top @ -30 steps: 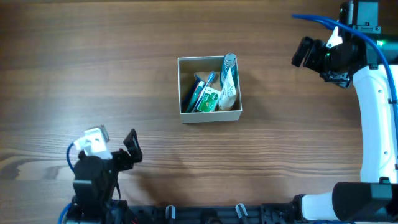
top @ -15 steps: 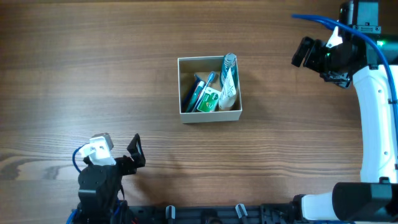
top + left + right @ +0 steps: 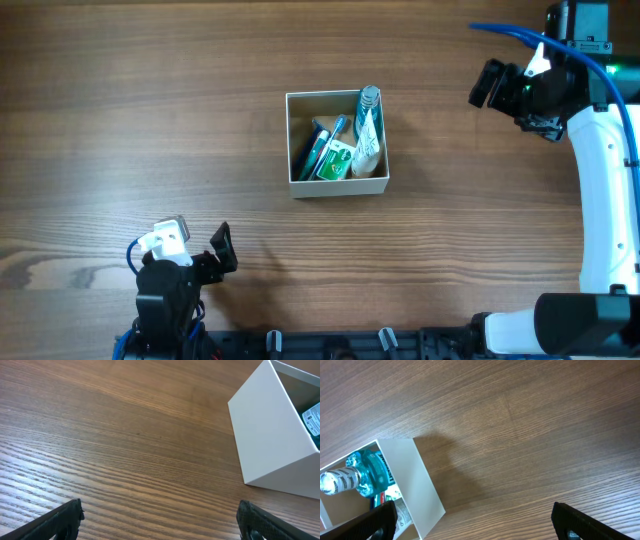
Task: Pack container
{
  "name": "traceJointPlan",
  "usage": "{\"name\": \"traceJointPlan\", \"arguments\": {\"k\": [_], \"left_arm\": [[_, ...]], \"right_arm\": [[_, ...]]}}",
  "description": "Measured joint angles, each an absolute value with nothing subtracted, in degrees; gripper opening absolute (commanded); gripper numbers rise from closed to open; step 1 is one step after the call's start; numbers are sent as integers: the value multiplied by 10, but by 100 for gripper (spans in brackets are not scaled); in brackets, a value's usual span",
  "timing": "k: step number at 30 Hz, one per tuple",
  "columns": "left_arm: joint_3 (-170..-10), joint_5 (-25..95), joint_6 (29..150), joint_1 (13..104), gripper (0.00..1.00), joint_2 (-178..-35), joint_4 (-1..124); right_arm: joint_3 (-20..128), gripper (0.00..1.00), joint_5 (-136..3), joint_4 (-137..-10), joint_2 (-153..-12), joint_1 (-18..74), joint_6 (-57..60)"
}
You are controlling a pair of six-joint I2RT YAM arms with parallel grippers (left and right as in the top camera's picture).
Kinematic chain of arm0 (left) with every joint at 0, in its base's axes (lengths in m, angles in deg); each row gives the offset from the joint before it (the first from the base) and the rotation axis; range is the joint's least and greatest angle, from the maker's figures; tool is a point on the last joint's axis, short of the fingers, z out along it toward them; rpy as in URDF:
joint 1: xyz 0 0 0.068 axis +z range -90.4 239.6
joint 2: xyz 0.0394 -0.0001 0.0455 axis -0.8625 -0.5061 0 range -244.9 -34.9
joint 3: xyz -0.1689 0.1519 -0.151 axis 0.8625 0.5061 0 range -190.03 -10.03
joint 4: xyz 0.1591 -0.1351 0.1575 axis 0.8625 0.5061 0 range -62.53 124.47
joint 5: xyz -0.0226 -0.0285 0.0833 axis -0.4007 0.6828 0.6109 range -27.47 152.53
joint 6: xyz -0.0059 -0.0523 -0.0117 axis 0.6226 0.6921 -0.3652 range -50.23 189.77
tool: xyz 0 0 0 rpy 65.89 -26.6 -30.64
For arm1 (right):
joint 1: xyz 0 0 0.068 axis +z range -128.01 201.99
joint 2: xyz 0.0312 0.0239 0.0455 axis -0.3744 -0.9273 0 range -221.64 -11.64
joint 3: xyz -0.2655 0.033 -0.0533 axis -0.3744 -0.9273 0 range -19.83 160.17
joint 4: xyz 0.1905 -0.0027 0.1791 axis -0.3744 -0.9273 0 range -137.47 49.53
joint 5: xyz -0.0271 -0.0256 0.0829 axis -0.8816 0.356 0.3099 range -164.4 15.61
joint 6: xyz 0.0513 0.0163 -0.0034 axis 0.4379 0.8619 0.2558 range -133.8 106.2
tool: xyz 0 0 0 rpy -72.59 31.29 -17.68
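Box (image 3: pixel 338 186) looks packed. Left tool (image 3: pixel 222 250) at 8 o'clock and right tool (image 3: pixel 487 84) at 2 both gape empty; retire them without nudging it.

Counter (image 3: pixel 150 120): brown wood grain in fine straight lines, smooth, with a low satin sheen. Solid wood or laminate, cannot tell.

Container (image 3: pixel 340 186): cardboard. Outer walls are white, matt and smooth, with crisp edges in the left wrist view. The inside is tan-brown and dull.

Bottle (image 3: pixel 367 472): see-through teal plastic, glossy.

Packet (image 3: pixel 336 160): green-and-white print with a slight shine. Foil or plastic, unclear.

Right arm shell (image 3: pixel 605 190): white plastic, smooth and glossy.

Cable (image 3: pixel 510 32): smooth blue sheath.

Left gripper (image 3: pixel 159 521): fingers (image 3: pixel 57 521) are black and matt, and look like plastic.
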State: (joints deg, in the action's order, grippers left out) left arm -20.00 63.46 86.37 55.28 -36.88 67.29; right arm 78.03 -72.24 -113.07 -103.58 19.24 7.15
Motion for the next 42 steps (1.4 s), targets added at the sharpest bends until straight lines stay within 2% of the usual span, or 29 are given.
{"name": "traceJointPlan", "arguments": {"k": [7,10,15,17,20,26,31,37,42], "left_arm": [[-200,635,864,553,100,-369,673],[-200,635,864,553,100,-369,673],[-200,635,864,553,100,-369,673],[-200,635,864,553,100,-369,673],[-200,634,864,553,100,-369,672],[-200,635,864,553,100,-370,673],[-200,634,864,553,100,-370,673],[-200,635,864,553,100,-370,673],[-200,635,864,553,100,-370,673]], "right_arm": [[780,100,-741,-1131,-1027,192,66],[771,100,-758,-1128,-978,192,34],[691,100,-747,-1011,-829,192,-69],[592,100,-733,-916,-730,192,-98],[450,100,-727,-866,-609,192,-120],[192,100,-718,-817,-366,192,-126],[46,100,-697,-790,-213,192,-126],[-59,100,-669,-743,-138,192,-126],[-102,100,-665,-717,-129,192,-122]]}}
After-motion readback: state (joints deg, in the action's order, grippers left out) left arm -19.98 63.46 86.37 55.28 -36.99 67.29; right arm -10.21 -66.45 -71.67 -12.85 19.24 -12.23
